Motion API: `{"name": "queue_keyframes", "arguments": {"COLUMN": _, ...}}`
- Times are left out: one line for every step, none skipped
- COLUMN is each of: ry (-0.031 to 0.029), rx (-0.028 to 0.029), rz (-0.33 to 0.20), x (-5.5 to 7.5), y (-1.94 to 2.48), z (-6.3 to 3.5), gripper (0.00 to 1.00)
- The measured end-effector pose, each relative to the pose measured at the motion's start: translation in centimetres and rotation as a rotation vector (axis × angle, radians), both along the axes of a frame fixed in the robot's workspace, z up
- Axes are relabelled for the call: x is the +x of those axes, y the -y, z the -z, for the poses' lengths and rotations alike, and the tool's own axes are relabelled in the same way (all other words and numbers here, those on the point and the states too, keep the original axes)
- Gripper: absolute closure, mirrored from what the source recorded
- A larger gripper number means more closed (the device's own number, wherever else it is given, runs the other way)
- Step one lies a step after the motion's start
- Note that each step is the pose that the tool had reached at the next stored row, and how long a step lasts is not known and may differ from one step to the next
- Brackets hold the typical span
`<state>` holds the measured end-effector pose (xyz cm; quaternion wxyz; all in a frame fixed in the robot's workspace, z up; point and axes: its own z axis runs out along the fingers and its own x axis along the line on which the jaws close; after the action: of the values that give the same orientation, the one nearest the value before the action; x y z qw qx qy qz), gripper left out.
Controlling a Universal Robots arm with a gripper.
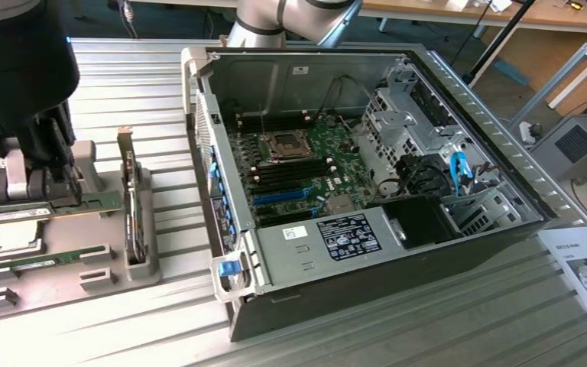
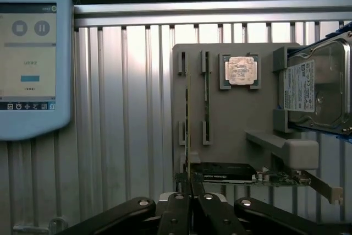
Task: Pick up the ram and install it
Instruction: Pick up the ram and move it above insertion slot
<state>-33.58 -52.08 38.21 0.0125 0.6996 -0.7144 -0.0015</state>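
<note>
1. Nearest the wrist camera, I found the gripper (image 2: 188, 195) with its jaws together, clamped on the thin edge of the ram (image 2: 187, 127). The stick ran straight away from the fingertips over the grey holder tray (image 2: 236, 127). I could not tell whether it sat in its slot or above it.
2. Just beyond the fingers, the expansion card (image 2: 228, 173) stood across the tray's near edge, close to the grip point. The second ram stick (image 2: 206, 89) sat in its brackets just beside the held one, parallel to it, with a narrow gap between them.
3. Farther on, the processor (image 2: 241, 71) lay in its pocket and the hard drive (image 2: 316, 89) stood at the tray's edge. The teach pendant (image 2: 33, 61) lay well apart on the ribbed metal table (image 2: 126, 108), with a bare strip of table between it and the tray.
4. At the exterior view's lower left, the gripper (image 1: 40, 189) stood over the tray (image 1: 69, 287), with the ram (image 1: 95, 203) lying lengthwise beneath it.
5. A band of open table separated the tray from the open computer case (image 1: 273, 76) at the centre. The motherboard (image 1: 309, 153) lay exposed inside, walled in by the case rim, with the power supply (image 1: 335, 233) along the near edge.
6. Behind the case, at upper centre, stood the arm (image 1: 293, 15).
</note>
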Motion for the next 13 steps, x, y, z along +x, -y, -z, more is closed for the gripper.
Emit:
{"name": "queue_keyframes", "arguments": {"ry": 0.0001, "rx": 0.0001, "rz": 0.000, "x": 0.1, "y": 0.00, "z": 0.01, "gripper": 0.88}}
{"name": "queue_keyframes", "arguments": {"ry": 0.0001, "rx": 0.0001, "rz": 0.000, "x": 0.3, "y": 0.00, "z": 0.00, "gripper": 0.88}}
{"name": "queue_keyframes", "arguments": {"ry": 0.0000, "rx": 0.0000, "rz": 0.000, "x": 0.5, "y": 0.00, "z": 0.00, "gripper": 0.88}}
{"name": "queue_keyframes", "arguments": {"ry": 0.0001, "rx": 0.0001, "rz": 0.000, "x": 0.6, "y": 0.00, "z": 0.00, "gripper": 0.88}}
{"name": "queue_keyframes", "arguments": {"ry": 0.0001, "rx": 0.0001, "rz": 0.000, "x": 0.8, "y": 0.00, "z": 0.01, "gripper": 0.88}}
{"name": "queue_keyframes", "arguments": {"ry": 0.0001, "rx": 0.0001, "rz": 0.000, "x": 0.9, "y": 0.00, "z": 0.01, "gripper": 0.88}}
{"name": "queue_keyframes", "arguments": {"ry": 0.0001, "rx": 0.0001, "rz": 0.000, "x": 1.1, "y": 0.00, "z": 0.01, "gripper": 0.88}}
{"name": "queue_keyframes", "arguments": {"ry": 0.0001, "rx": 0.0001, "rz": 0.000, "x": 1.3, "y": 0.00, "z": 0.01, "gripper": 0.88}}
{"name": "queue_keyframes", "arguments": {"ry": 0.0001, "rx": 0.0001, "rz": 0.000, "x": 1.5, "y": 0.00, "z": 0.00, "gripper": 0.88}}
{"name": "queue_keyframes", "arguments": {"ry": 0.0001, "rx": 0.0001, "rz": 0.000, "x": 1.6, "y": 0.00, "z": 0.01, "gripper": 0.88}}
{"name": "queue_keyframes", "arguments": {"ry": 0.0001, "rx": 0.0001, "rz": 0.000, "x": 1.8, "y": 0.00, "z": 0.01, "gripper": 0.88}}
{"name": "queue_keyframes", "arguments": {"ry": 0.0001, "rx": 0.0001, "rz": 0.000, "x": 2.0, "y": 0.00, "z": 0.00, "gripper": 0.88}}
{"name": "queue_keyframes", "arguments": {"ry": 0.0000, "rx": 0.0000, "rz": 0.000, "x": 2.2, "y": 0.00, "z": 0.00, "gripper": 0.88}}
